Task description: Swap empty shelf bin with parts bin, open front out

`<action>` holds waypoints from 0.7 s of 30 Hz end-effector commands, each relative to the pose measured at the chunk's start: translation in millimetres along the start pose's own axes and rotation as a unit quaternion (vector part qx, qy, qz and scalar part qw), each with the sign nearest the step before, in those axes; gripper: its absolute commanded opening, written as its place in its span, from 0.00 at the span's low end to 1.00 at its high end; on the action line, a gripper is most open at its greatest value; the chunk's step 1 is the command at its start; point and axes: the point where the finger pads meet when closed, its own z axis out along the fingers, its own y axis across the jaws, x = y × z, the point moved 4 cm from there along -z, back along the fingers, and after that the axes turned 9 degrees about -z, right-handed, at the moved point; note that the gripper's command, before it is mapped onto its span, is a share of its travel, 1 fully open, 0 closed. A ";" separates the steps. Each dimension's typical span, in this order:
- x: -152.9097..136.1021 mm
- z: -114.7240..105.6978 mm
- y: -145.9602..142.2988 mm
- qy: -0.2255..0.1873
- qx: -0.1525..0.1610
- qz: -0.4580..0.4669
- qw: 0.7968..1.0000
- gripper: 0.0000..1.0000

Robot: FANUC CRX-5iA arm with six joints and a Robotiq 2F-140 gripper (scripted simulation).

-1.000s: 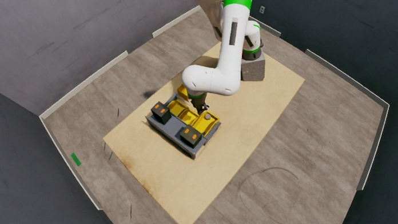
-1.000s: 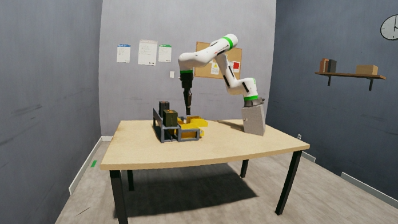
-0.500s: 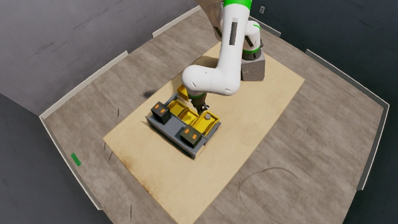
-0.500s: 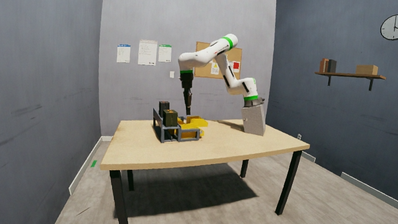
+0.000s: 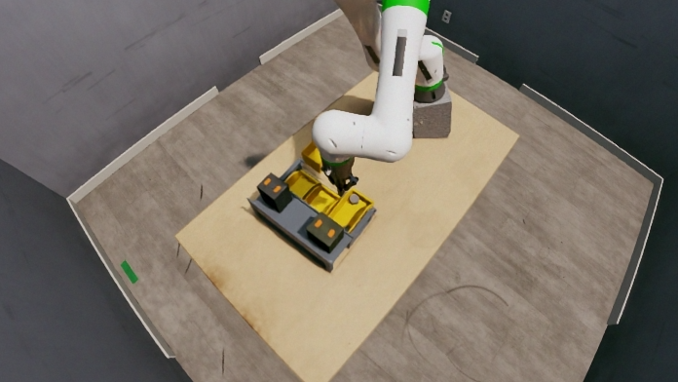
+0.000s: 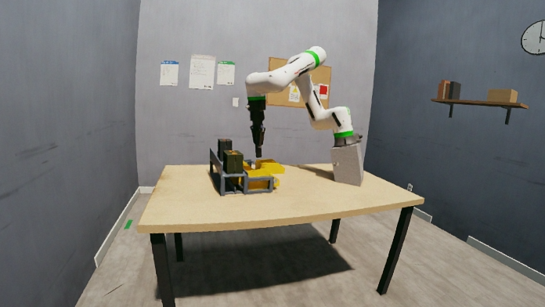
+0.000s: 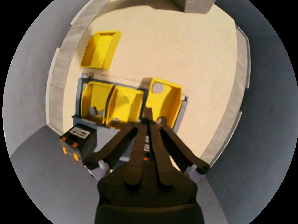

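A grey shelf (image 5: 302, 221) stands on the table with three yellow open bins in its lower level. The right-hand bin (image 5: 352, 209) holds a grey round part (image 5: 354, 199) and sticks out further from the shelf front than the other two; it also shows in the wrist view (image 7: 162, 99) and in the side view (image 6: 268, 167). A fourth yellow bin (image 5: 312, 156) stands on the table beyond the shelf and looks empty in the wrist view (image 7: 103, 50). My gripper (image 5: 347, 187) is shut with nothing between the fingers. It points down just above the right-hand bin's inner edge (image 6: 258, 153) (image 7: 148, 123).
Two dark boxes with orange marks (image 5: 275, 191) (image 5: 325, 232) sit on the shelf's top board. The arm's grey base block (image 5: 431, 114) stands at the far side of the table. The arm's elbow hides part of the loose bin.
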 end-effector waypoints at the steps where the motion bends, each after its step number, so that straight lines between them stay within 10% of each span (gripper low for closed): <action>1: 1.1 -0.6 1.4 -0.002 -0.001 -0.042 0.999 0.10; 18: 23.5 5.5 24.9 -0.004 0.015 -0.417 0.909 0.10; 21: 30.2 7.5 31.3 -0.002 0.020 -0.516 0.856 0.10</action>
